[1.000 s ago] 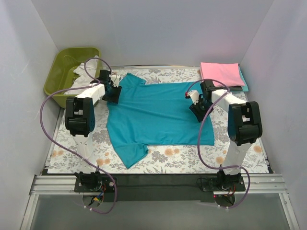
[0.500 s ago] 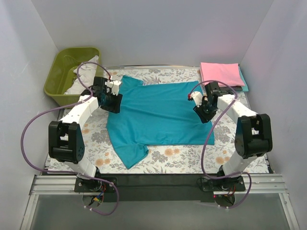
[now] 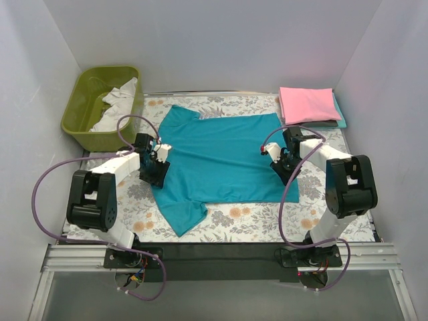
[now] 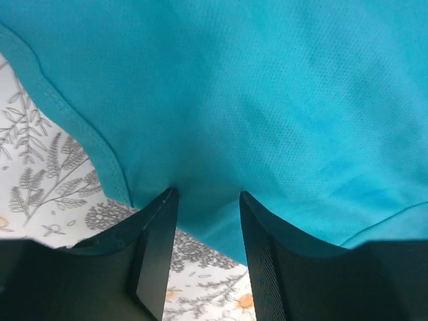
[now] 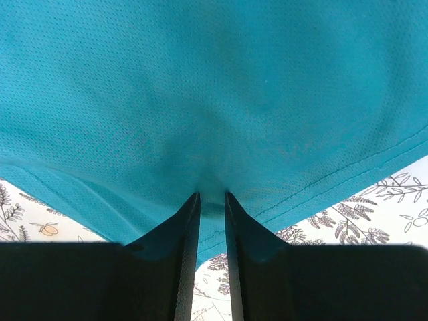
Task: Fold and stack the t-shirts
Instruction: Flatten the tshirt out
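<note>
The teal t-shirt (image 3: pixel 217 157) lies spread flat on the floral table cloth, one sleeve at the near left. It fills the left wrist view (image 4: pixel 267 100) and the right wrist view (image 5: pixel 214 87). My left gripper (image 3: pixel 155 171) is down on the shirt's left edge with its jaws apart and their tips (image 4: pixel 165 200) pressed on the cloth. My right gripper (image 3: pixel 281 167) is down at the shirt's right hem, jaws nearly together with a pucker of teal cloth pinched between them. The pink t-shirt (image 3: pixel 307 103) lies folded at the back right.
An olive-green tub (image 3: pixel 83 107) holding white cloth (image 3: pixel 117 107) stands at the back left. A folded teal cloth (image 3: pixel 342 118) shows under the pink shirt. White walls close in the left, back and right sides. The floral cloth (image 3: pixel 267 214) shows along the near edge.
Both grippers have moved toward the near side along the shirt's left and right edges and stayed low over the cloth. The shirt's left edge has shifted slightly.
</note>
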`<state>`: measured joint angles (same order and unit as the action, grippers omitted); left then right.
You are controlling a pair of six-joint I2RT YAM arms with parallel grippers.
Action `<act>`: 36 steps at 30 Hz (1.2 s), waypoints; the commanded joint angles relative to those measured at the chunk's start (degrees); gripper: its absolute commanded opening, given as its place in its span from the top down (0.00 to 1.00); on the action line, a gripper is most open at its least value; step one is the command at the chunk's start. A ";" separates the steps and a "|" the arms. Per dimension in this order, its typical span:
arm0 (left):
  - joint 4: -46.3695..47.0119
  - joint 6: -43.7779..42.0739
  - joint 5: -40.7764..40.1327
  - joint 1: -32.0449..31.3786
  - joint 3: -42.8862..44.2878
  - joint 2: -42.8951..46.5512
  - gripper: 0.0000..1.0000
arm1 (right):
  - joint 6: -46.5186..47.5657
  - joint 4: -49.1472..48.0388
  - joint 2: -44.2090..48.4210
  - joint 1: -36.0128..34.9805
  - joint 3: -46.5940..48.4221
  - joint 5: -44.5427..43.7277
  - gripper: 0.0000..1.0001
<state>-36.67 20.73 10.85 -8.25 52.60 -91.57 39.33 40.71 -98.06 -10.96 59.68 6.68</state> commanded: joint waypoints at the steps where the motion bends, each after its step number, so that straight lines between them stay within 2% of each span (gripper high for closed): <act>1: 1.33 -2.62 -2.50 -0.27 -5.73 3.24 0.60 | 1.10 1.48 0.32 -0.46 -3.69 -0.44 0.76; 6: -0.59 -5.87 -5.49 -0.19 -11.99 9.36 0.62 | 1.27 2.36 3.22 -2.39 -7.02 -0.88 0.75; 10: -4.72 -9.04 -7.77 -0.01 -13.93 16.22 0.62 | 1.54 5.34 7.78 -4.50 -9.93 0.09 0.65; 16: -8.16 -10.54 -7.60 0.78 -10.59 20.20 0.50 | 1.01 8.95 14.11 -5.91 -13.01 0.88 0.54; 21: -8.95 -10.36 -6.63 1.57 -5.59 20.47 0.46 | -0.13 10.62 18.25 -5.83 -10.29 -0.43 0.51; 26: -8.51 -14.31 -6.99 6.66 -1.72 19.33 0.46 | -0.05 12.46 21.07 -4.77 -3.97 -1.05 0.50; 30: -8.42 -15.02 -2.61 7.37 5.57 16.70 0.47 | 0.66 12.03 20.55 -3.55 6.20 -0.61 0.48; 33: -8.16 -11.44 4.95 7.11 14.35 13.01 0.48 | -0.04 9.84 14.76 0.05 12.98 1.49 0.55; 34: -7.64 -9.76 7.32 6.41 16.98 9.43 0.48 | -0.31 9.13 10.83 1.11 17.88 2.71 0.59; 36: -5.01 -7.03 8.65 5.62 23.84 5.81 0.48 | -1.71 6.67 5.98 3.92 23.26 3.51 0.61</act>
<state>-45.50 9.82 12.67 -1.56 69.17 -82.08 39.16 51.35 -85.76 -10.39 76.12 7.94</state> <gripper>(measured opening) 0.526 0.398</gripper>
